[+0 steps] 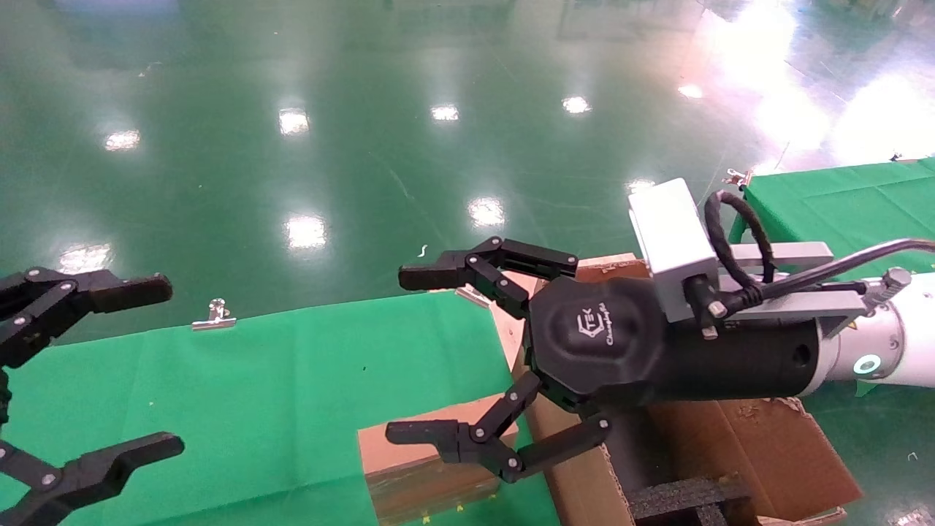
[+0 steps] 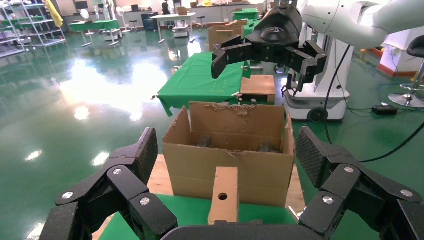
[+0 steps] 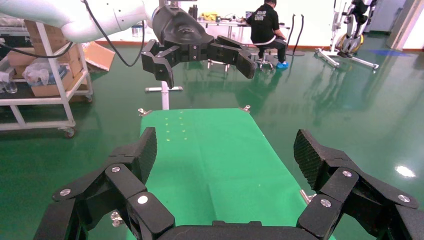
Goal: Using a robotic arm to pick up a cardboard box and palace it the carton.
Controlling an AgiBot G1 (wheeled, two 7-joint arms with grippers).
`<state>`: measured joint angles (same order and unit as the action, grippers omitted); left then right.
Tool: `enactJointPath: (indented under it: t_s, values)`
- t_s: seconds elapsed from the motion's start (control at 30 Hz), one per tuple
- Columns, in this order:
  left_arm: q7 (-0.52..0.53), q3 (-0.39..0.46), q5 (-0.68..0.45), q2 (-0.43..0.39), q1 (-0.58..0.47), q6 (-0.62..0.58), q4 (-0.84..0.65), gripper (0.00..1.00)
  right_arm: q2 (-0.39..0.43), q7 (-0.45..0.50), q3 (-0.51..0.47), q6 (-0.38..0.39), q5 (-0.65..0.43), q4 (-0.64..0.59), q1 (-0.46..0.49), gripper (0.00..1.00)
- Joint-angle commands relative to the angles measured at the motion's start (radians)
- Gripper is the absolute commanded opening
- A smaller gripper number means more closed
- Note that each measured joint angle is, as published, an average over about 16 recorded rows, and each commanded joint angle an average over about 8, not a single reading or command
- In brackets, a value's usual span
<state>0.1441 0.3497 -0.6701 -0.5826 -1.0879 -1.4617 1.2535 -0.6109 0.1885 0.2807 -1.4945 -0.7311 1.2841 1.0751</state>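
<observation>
At the far left of the head view, the left gripper (image 1: pixel 88 372) hung over the green-clothed table (image 1: pixel 292 380) with its black fingers spread wide and nothing between them. Near the table's back edge sat a small metal clip (image 1: pixel 214 314). Further right, the cardboard box (image 1: pixel 420 464) lay flat on the cloth at the table's right end, just beside the carton (image 1: pixel 760 453). Above the box, the robotic arm's right gripper (image 1: pixel 420 354) pointed left, its jointed fingers also fully parted and holding nothing; its lower fingertip crossed in front of the box's top edge, though contact could not be judged. The carton stood open, ragged flaps out, with black foam (image 1: pixel 687 500) inside. Behind it, at far right, was a second green table (image 1: pixel 840 204).
</observation>
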Motion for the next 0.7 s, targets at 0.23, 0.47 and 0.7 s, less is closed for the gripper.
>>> enactJointPath:
  t_s: [0.23, 0.47, 0.7]
  values:
    - [0.000, 0.000, 0.000, 0.000, 0.000, 0.000, 0.000, 1.00, 0.000, 0.000, 0.000, 0.000, 0.000, 0.000, 0.000, 1.00]
    - [0.000, 0.000, 0.000, 0.000, 0.000, 0.000, 0.000, 1.00, 0.000, 0.000, 0.000, 0.000, 0.000, 0.000, 0.000, 1.00]
    - [0.000, 0.000, 0.000, 0.000, 0.000, 0.000, 0.000, 0.65, 0.000, 0.000, 0.000, 0.000, 0.000, 0.000, 0.000, 1.00]
